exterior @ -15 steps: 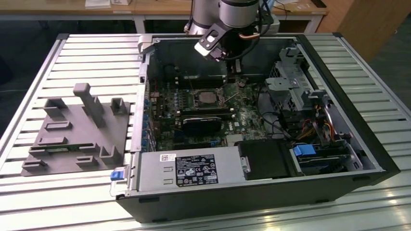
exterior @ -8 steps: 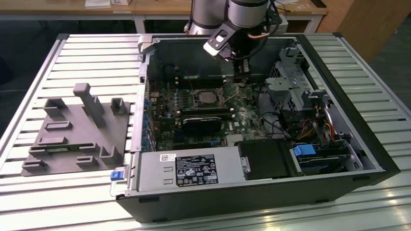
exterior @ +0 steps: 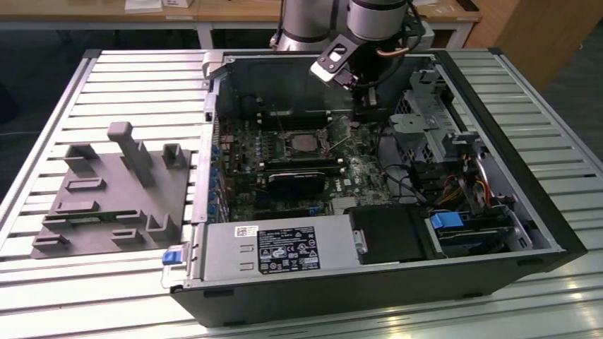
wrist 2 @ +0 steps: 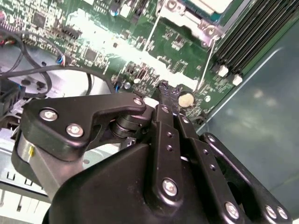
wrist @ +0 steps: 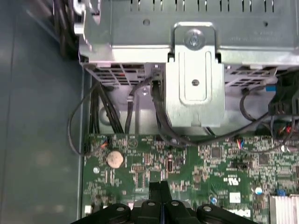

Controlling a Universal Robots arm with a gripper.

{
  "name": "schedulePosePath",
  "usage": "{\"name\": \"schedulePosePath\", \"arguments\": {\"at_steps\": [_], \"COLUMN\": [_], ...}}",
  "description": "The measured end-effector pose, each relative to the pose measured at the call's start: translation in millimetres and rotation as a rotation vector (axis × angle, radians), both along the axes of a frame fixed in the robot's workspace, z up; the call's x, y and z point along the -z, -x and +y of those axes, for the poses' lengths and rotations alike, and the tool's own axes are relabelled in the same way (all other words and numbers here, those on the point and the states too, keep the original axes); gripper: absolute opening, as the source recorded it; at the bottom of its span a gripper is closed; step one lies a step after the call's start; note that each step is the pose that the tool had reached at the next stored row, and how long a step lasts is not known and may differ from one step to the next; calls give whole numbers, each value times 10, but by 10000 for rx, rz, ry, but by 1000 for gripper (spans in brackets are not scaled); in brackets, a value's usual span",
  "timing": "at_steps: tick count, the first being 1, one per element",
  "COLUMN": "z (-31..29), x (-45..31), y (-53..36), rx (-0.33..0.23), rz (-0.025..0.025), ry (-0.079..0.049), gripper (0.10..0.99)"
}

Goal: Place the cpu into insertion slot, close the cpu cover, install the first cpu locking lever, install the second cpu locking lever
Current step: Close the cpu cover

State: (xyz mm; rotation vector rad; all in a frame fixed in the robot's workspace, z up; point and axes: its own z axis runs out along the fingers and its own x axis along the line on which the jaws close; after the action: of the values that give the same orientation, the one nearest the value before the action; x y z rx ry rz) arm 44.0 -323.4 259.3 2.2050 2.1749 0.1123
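Hovering near green board (wrist: 215,161) edge, gripper (wrist: 160,187) pinched closed, empty — insertion slot (exterior: 303,141) near, drive cage (exterior: 421,116) close.

Power supply sticker (exterior: 287,249): lower centre of the exterior view, black and white, on the silver housing (exterior: 226,251); I can read none of its print.
Small white tag (exterior: 247,230): just left of that sticker; unreadable.
Board label (wrist: 234,196): white, on the green motherboard (wrist: 196,163) in my first wrist view; unreadable.
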Motion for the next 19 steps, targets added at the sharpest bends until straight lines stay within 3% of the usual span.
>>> {"name": "schedulePosePath", "arguments": {"at_steps": [9, 19], "z": [0, 0], "x": [16, 113], "y": [-53, -71], "rx": [1, 0], "rz": [8, 109], "ry": [-1, 0], "gripper": [102, 102]}}
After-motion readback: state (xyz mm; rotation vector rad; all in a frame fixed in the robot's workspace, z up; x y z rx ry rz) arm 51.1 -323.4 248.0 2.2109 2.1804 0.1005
